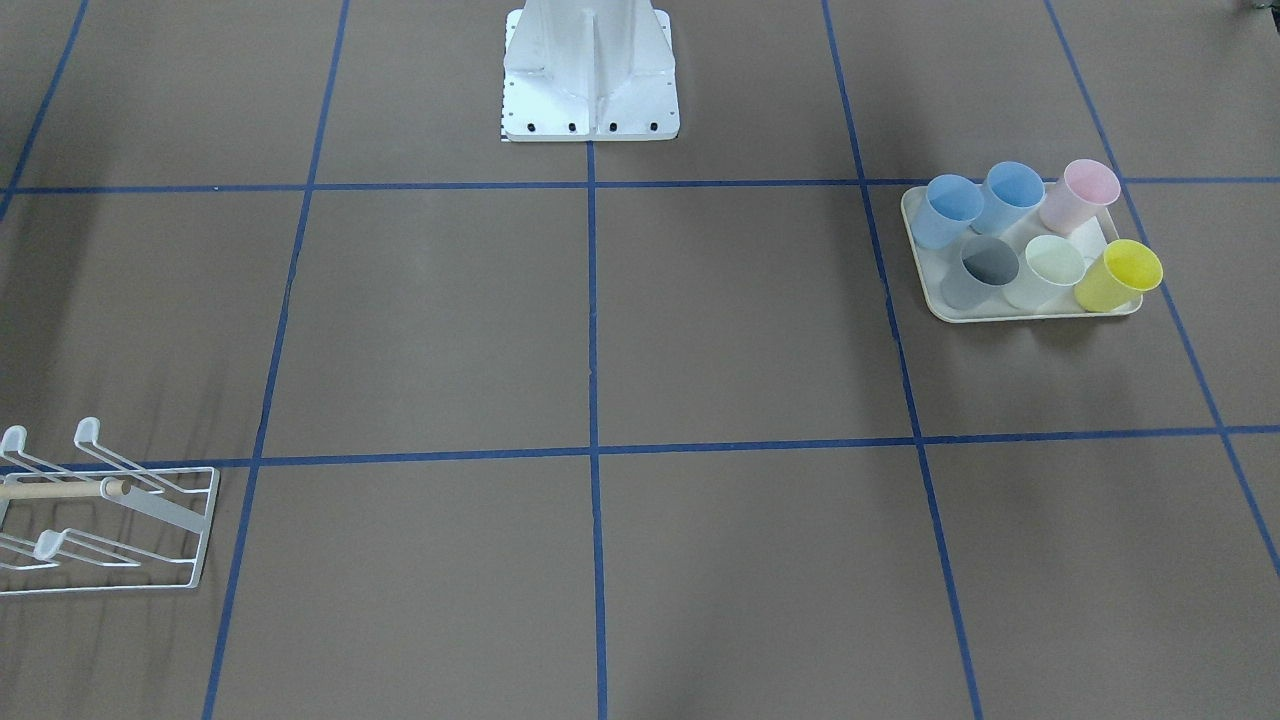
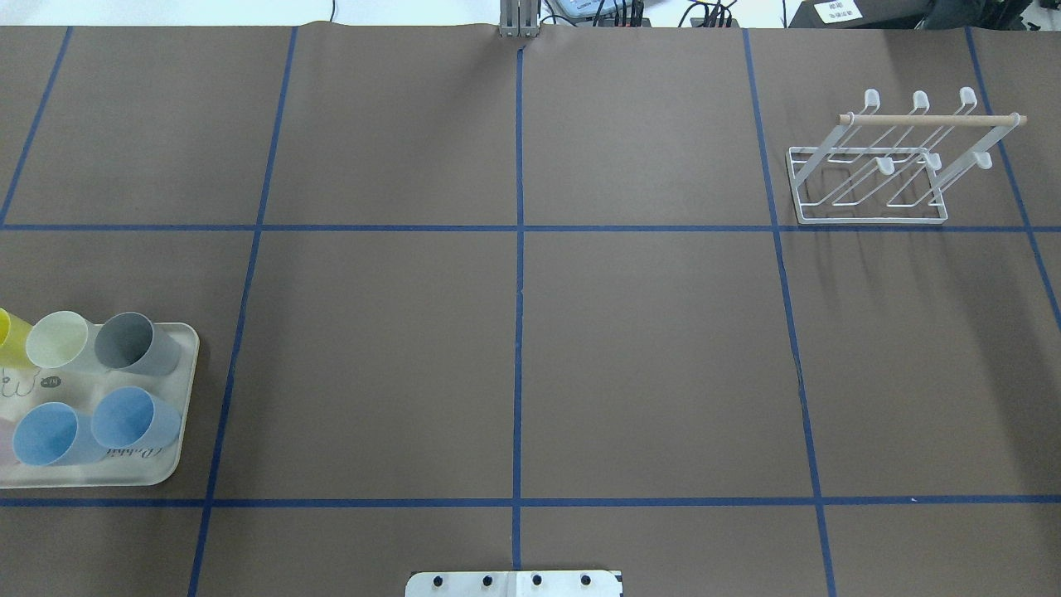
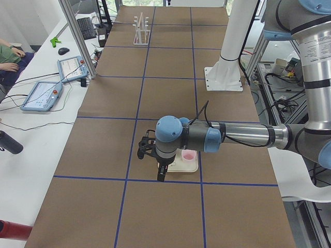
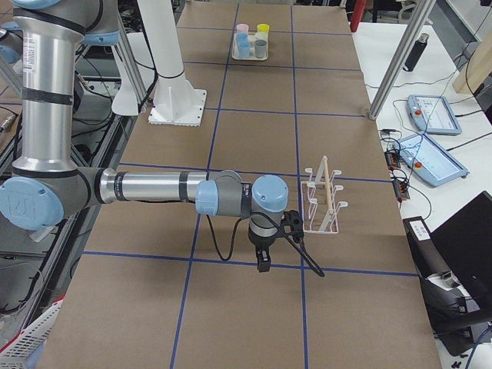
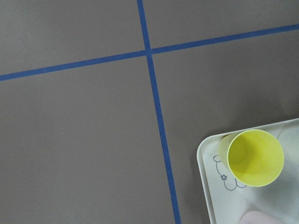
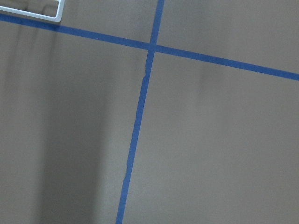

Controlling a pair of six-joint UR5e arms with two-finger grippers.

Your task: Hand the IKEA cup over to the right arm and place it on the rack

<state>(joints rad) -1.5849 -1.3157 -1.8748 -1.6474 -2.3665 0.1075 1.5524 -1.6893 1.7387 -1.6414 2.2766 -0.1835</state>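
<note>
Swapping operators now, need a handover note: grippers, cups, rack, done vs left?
Left gripper: hovers by a corner of the tray; open or shut cannot be told.
Right gripper: hovers near the rack; state likewise unclear.
Six cups stand on the tray, on the robot's left. The rack is on its right, no cup on it.
Done: nothing.
Left: pick a cup, hand it to the right gripper, hang it on the rack.
</note>
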